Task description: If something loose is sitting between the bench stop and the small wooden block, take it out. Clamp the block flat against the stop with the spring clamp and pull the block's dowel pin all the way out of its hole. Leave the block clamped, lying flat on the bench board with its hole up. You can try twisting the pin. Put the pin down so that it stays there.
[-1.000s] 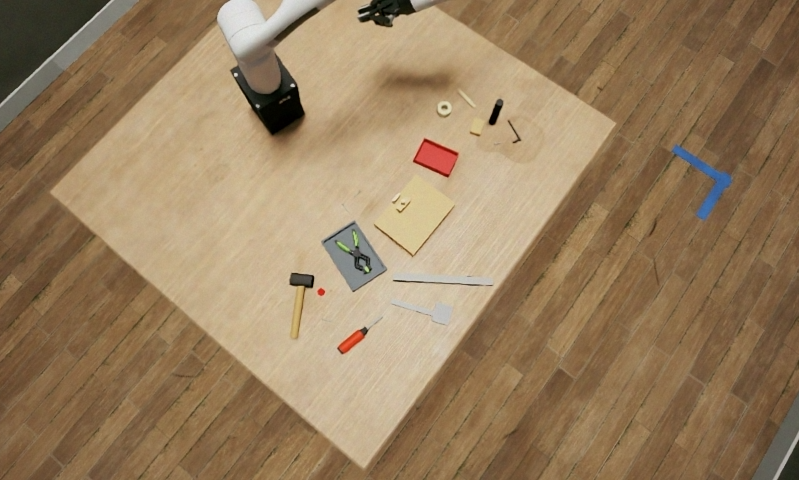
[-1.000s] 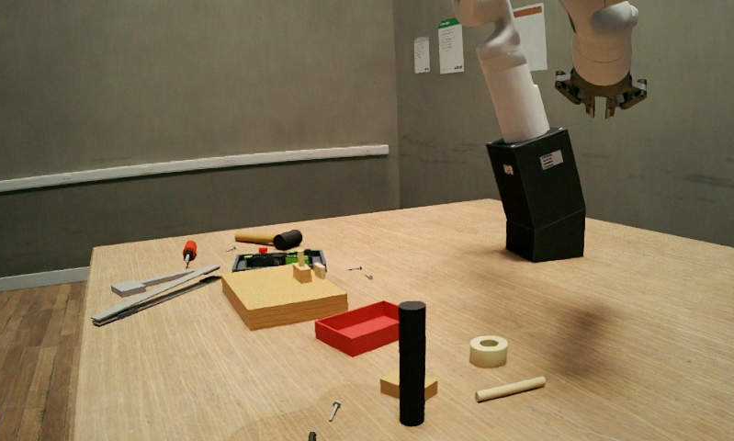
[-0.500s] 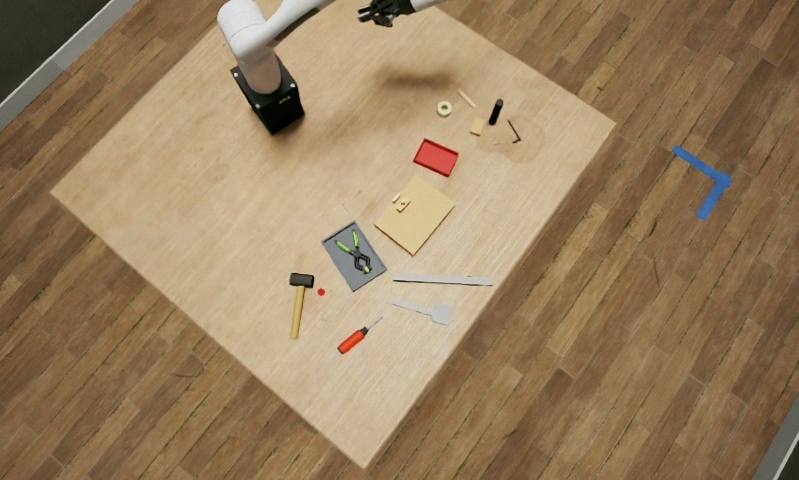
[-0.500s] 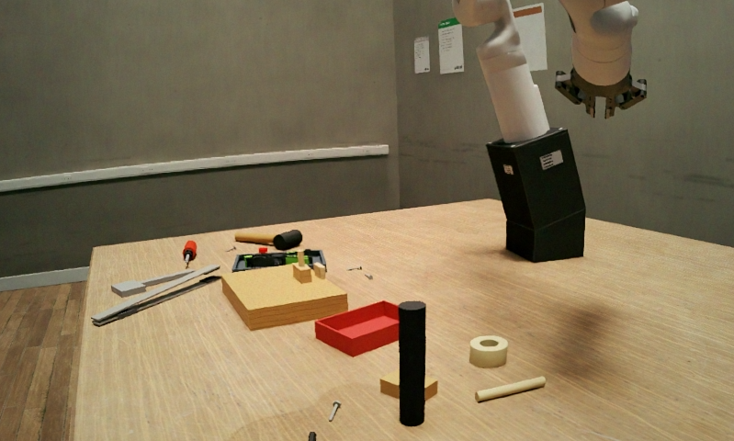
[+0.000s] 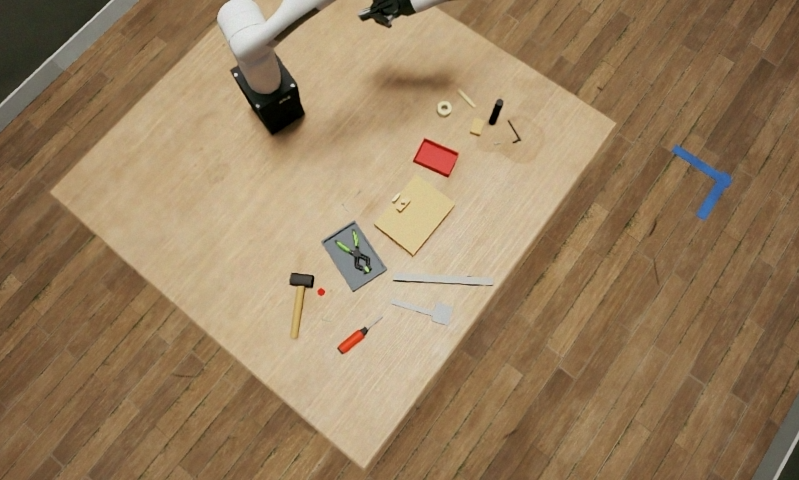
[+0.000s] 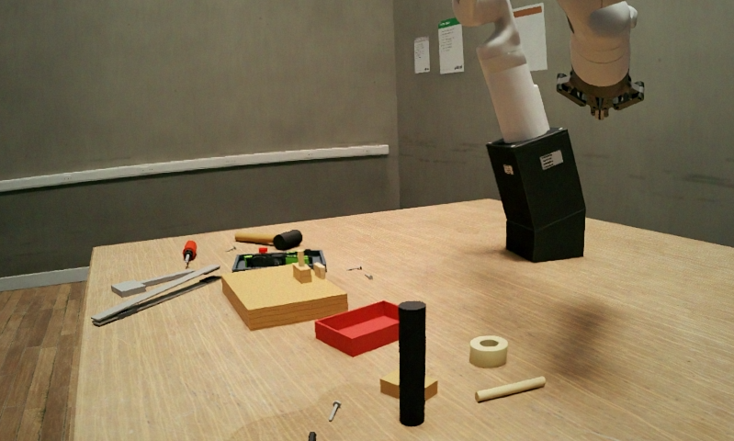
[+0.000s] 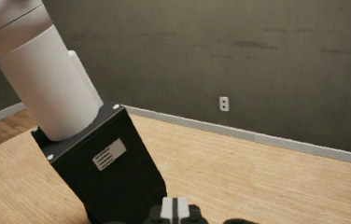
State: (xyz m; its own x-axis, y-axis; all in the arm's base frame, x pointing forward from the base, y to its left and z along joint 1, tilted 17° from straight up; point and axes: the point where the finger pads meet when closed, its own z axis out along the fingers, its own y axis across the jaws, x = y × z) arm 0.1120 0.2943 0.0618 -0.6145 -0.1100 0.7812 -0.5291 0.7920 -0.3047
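My gripper [image 5: 364, 14] [image 6: 600, 115] [image 7: 175, 210] is shut and empty, high above the table near the robot's base, far from the block. The small wooden block [image 5: 399, 208] [image 6: 303, 275] lies on the bench board [image 5: 415, 231] [image 6: 272, 287], near its edge. The dowel pin [image 5: 402, 203] [image 6: 300, 257] stands upright in it. A small pale upright piece, apparently the bench stop [image 5: 396, 198] [image 6: 320, 269], is beside the block with a narrow gap. Whether something loose lies in that gap is too small to tell. The green and black spring clamp [image 5: 357, 252] lies in the grey tray [image 5: 354, 283].
A red tray [image 5: 436, 158] [image 6: 359, 330] lies beside the board. A black cylinder [image 5: 495, 111] [image 6: 412, 363] stands upright near a tape roll [image 5: 439, 113] [image 6: 479, 356]. A mallet [image 5: 297, 312], screwdriver [image 5: 351, 340] and long metal strip [image 5: 442, 279] lie on the other side.
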